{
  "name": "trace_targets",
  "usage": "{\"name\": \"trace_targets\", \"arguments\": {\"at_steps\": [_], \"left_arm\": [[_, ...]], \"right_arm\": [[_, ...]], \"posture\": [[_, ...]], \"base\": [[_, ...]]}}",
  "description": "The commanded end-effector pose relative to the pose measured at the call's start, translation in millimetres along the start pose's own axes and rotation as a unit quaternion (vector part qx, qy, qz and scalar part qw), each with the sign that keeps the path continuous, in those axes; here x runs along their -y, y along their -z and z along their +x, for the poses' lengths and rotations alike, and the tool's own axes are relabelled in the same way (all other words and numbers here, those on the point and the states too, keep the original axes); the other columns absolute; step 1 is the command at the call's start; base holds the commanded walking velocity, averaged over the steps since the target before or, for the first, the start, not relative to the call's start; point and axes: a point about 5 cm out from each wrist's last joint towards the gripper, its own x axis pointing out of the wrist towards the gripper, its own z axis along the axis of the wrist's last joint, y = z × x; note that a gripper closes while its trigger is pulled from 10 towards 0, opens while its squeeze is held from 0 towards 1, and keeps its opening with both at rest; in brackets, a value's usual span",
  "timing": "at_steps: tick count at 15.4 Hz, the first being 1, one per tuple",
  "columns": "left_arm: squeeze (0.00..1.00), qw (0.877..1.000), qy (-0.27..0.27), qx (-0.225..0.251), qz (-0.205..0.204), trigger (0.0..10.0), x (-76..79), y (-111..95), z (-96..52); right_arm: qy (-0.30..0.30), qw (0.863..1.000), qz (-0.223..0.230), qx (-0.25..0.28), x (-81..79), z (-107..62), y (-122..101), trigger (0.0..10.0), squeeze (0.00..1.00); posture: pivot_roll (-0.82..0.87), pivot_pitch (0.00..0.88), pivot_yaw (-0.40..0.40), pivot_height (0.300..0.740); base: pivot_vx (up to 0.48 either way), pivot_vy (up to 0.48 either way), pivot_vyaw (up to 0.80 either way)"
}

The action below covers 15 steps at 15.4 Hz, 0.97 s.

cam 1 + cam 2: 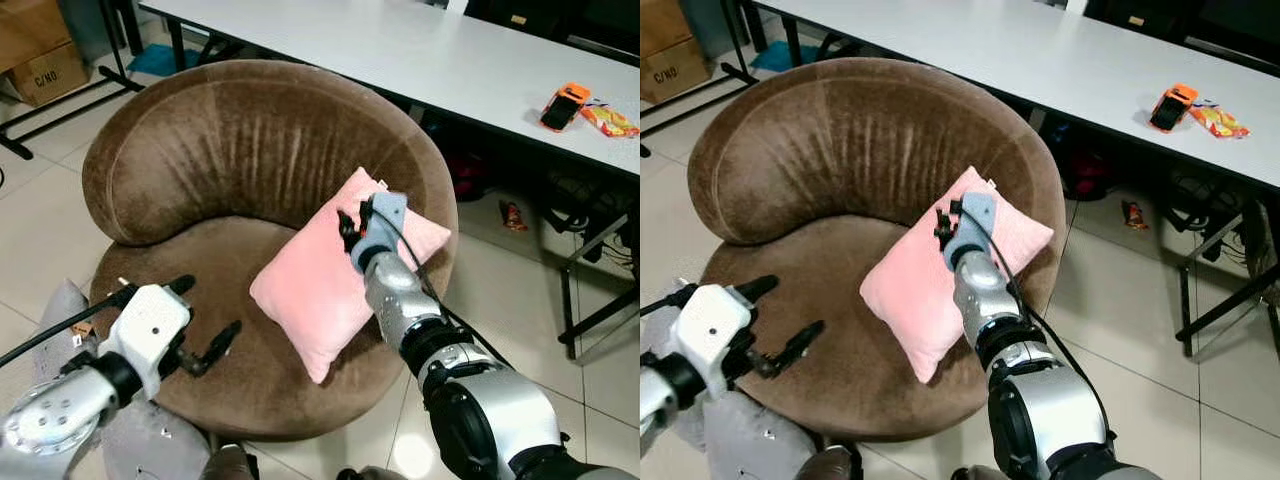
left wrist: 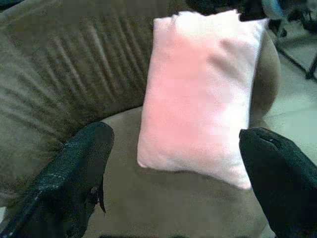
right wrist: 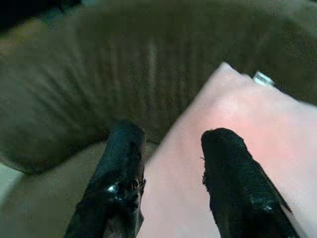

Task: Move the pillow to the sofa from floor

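Note:
A pink pillow lies tilted on the seat of the round brown sofa chair, its top corner leaning on the backrest. My right gripper hovers over the pillow's upper part, open, with one finger above the pink cloth and the other off its edge. My left gripper stands open over the seat's front left, short of the pillow, nothing between its fingers.
A long white table runs behind the chair, with an orange device and a snack packet on it. A cardboard box sits at the far left. Black table legs and cables stand on the tiled floor at right.

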Motion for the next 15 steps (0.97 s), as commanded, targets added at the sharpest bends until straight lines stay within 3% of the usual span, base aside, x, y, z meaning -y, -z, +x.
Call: {"name": "trace_targets", "arguments": {"at_steps": [1, 2, 3, 5, 6, 7, 9, 10, 11, 14, 15], "left_arm": [[0.0, 1.0, -0.003, 0.014, -0.014, 10.0, 2.6, -2, 4.1], [0.0, 0.995, -0.052, 0.04, -0.071, 10.0, 1.5, -4, 16.0], [0.0, 0.99, -0.09, 0.041, -0.105, 10.0, -0.3, -1, 23.9], [0.0, 0.978, -0.147, 0.055, -0.14, 10.0, -7.0, 2, 32.3], [0.0, 0.97, -0.184, 0.058, -0.15, 10.0, -12.5, 5, 37.4], [0.0, 0.969, -0.206, 0.05, -0.124, 10.0, -13.7, 11, 41.9], [0.0, 0.973, -0.203, 0.045, -0.104, 10.0, -12.0, 15, 44.8], [0.0, 0.973, -0.204, 0.042, -0.101, 10.0, -10.0, 18, 47.9], [0.0, 0.972, -0.205, 0.043, -0.108, 10.0, -8.6, 20, 51.4], [0.0, 0.972, -0.207, 0.055, -0.095, 10.0, -10.1, 19, 57.6], [0.0, 0.972, -0.208, 0.055, -0.093, 10.0, -10.8, 19, 57.3]], "right_arm": [[-0.078, 0.995, 0.067, 0.011, -63.5, -4.2, 6, 10.0, 1.0], [-0.094, 0.991, 0.063, 0.071, -39.6, -3.0, -15, 10.0, 0.0], [-0.1, 0.989, 0.041, 0.104, -21.1, -5.8, -27, 10.0, 0.0], [-0.122, 0.985, 0.003, 0.119, 2.8, -14.9, -36, 10.0, 0.0], [-0.117, 0.986, -0.041, 0.11, 22.7, -24.1, -37, 10.0, 0.0], [-0.089, 0.987, -0.088, 0.097, 50.4, -41.0, -36, 10.0, 0.0], [-0.068, 0.989, -0.094, 0.094, 62.2, -51.7, -36, 10.0, 0.0], [-0.045, 0.991, -0.089, 0.092, 71.7, -64.4, -34, 10.0, 0.0], [-0.025, 0.99, -0.117, 0.075, 80.9, -78.8, -25, 10.0, 0.0], [0.008, 0.991, -0.126, 0.046, 88.5, -104.5, -14, 10.0, 0.0], [0.005, 0.992, -0.116, 0.047, 87.8, -105.5, -13, 10.0, 0.0]], "posture": [[0.2, 0.033, -0.121, 0.74], [0.17, 0.0, -0.112, 0.74], [0.15, 0.0, -0.107, 0.74], [0.1, 0.0, -0.095, 0.74], [0.08, 0.0, -0.085, 0.74], [0.05, 0.0, -0.068, 0.74], [0.03, 0.0, -0.048, 0.74], [0.01, 0.0, -0.03, 0.74], [-0.01, 0.0, -0.015, 0.74], [0.01, 0.0, -0.022, 0.74], [0.01, 0.0, -0.02, 0.74]], "base": [[0.0, 0.0, 0.0], [0.0, 0.0, 0.0], [0.0, 0.0, 0.0], [0.0, 0.0, 0.0], [0.0, 0.0, 0.0], [0.0, 0.0, 0.0], [0.0, 0.0, 0.0], [0.0, 0.0, 0.0], [0.0, 0.0, 0.0], [0.0, 0.0, 0.0], [0.0, 0.0, 0.0]]}}
